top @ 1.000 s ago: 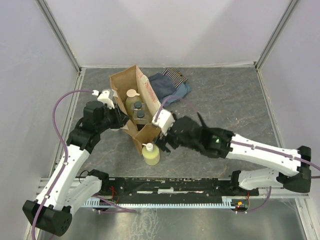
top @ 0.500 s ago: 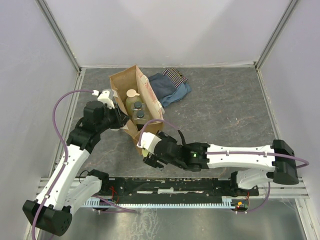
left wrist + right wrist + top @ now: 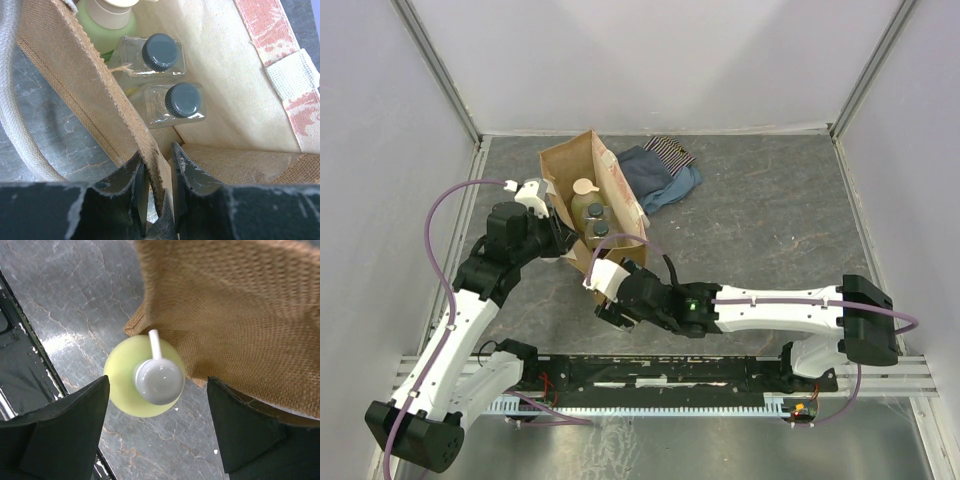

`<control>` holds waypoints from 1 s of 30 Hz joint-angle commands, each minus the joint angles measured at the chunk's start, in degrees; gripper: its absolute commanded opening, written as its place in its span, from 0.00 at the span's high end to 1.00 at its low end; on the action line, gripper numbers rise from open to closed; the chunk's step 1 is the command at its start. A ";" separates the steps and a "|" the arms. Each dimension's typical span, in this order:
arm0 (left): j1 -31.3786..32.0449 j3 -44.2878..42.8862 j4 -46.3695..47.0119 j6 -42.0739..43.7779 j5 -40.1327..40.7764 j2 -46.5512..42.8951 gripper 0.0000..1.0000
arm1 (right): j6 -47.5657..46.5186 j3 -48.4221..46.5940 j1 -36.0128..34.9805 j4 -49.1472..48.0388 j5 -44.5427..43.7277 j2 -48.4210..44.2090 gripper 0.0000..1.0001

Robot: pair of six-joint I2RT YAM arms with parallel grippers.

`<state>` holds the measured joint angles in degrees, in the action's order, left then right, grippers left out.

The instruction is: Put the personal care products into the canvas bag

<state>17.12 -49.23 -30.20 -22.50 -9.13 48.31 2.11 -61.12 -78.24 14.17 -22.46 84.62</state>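
Room: pale plain walls (image 3: 650,60) close off the left, far and right sides, with metal posts in the two far corners.
Table: a grey, marbled table (image 3: 770,220), with a black rail (image 3: 660,370) along its near edge where the two arms are bolted.
Canvas bag: one tan canvas bag (image 3: 565,165) on the left half of the table, mouth open to the top camera and reddish print on its right side.
Left hand: the left hand (image 3: 159,195) is nearly pressed together, pinching the bag's near-left wall between its fingers.
Right hand: the right hand (image 3: 155,390) is spread wide just near of the bag, one finger on each side of the yellow bottle (image 3: 125,390); no contact shows.
Cloths: two, one blue (image 3: 655,175) and one striped (image 3: 672,150), lying just right of the bag at the far side.
Bottles: four in all.
In the bag: three, namely the green bottle (image 3: 107,22) and two clear square bottles, one (image 3: 155,55) and the other (image 3: 177,105), both with dark caps, side by side.
Outside the bag: the yellow bottle stands on the table, against the bag's near corner.
Hidden: in the top view the right hand covers the yellow bottle.
Cut off: the left wrist view crops the green bottle's cap and most of a whitish handle (image 3: 15,100).
Hard to tell: the bag's bottom cannot be seen under the bottles.
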 commanded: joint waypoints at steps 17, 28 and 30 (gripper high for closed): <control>0.20 -0.23 1.06 2.64 -0.31 -1.27 0.70 | 4.86 -1.41 3.53 -5.98 11.07 3.05 0.34; 0.19 -0.27 1.10 2.66 -0.41 -1.03 0.70 | 5.39 -1.38 3.62 -3.80 9.97 2.63 0.81; 0.19 -0.34 1.04 2.72 -0.39 -0.99 0.70 | 5.44 -1.88 3.62 -2.63 9.51 2.35 0.90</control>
<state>17.12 -49.12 -30.15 -22.50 -9.08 48.31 7.49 -61.28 -74.50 8.58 -12.53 87.92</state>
